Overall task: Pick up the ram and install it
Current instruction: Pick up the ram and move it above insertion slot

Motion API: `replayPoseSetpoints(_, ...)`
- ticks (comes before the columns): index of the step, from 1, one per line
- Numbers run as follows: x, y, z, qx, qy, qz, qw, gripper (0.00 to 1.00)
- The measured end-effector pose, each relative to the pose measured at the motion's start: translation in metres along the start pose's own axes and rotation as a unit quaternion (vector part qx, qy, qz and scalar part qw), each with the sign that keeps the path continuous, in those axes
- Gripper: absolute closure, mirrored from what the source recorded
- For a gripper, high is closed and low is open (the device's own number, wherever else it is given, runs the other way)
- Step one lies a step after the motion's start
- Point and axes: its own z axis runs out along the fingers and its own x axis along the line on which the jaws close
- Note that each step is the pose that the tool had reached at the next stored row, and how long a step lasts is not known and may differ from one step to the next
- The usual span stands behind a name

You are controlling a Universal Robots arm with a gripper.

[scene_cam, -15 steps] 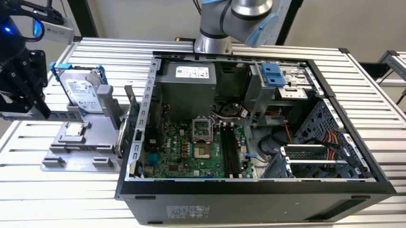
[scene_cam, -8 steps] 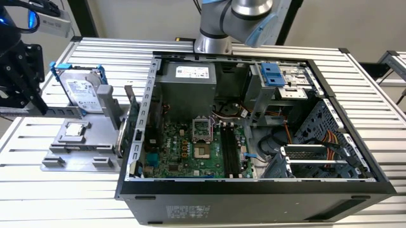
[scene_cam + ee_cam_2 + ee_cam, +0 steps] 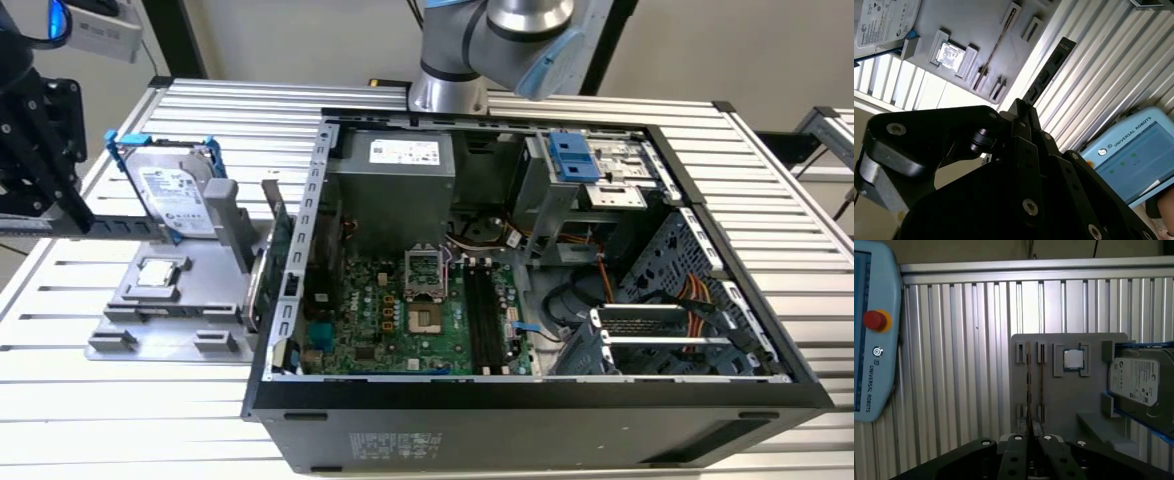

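Observation:
In the second wrist view the ram (image 3: 1048, 72), a dark narrow stick, juts out from my gripper (image 3: 1021, 111), whose black fingers are shut on its near end. It hangs over the ribbed metal table, beside the grey parts holder (image 3: 969, 30). In the first wrist view my gripper (image 3: 1031, 434) is closed above that holder (image 3: 1069, 395). In the exterior view the gripper's black body (image 3: 40, 160) is at the far left, well away from the open computer case (image 3: 534, 250). The motherboard's long black memory slots (image 3: 483, 312) lie inside the case.
The holder carries a processor chip (image 3: 1073, 359), a silver hard drive in a blue frame (image 3: 180, 195) and another thin stick (image 3: 999, 45) in a slot. A green card (image 3: 276, 250) stands by the case wall. A teach pendant (image 3: 1134, 155) lies on the table, with a hand at its edge.

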Motion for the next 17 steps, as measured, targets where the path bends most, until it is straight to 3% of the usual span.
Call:
replayPoseSetpoints(13,0.0000,0.0000,-0.0161,0.0000,0.0001,0.000,1.0000,1.00)
replayPoseSetpoints(17,0.0000,0.0000,-0.0181,0.0001,-0.0001,0.000,1.0000,1.00)
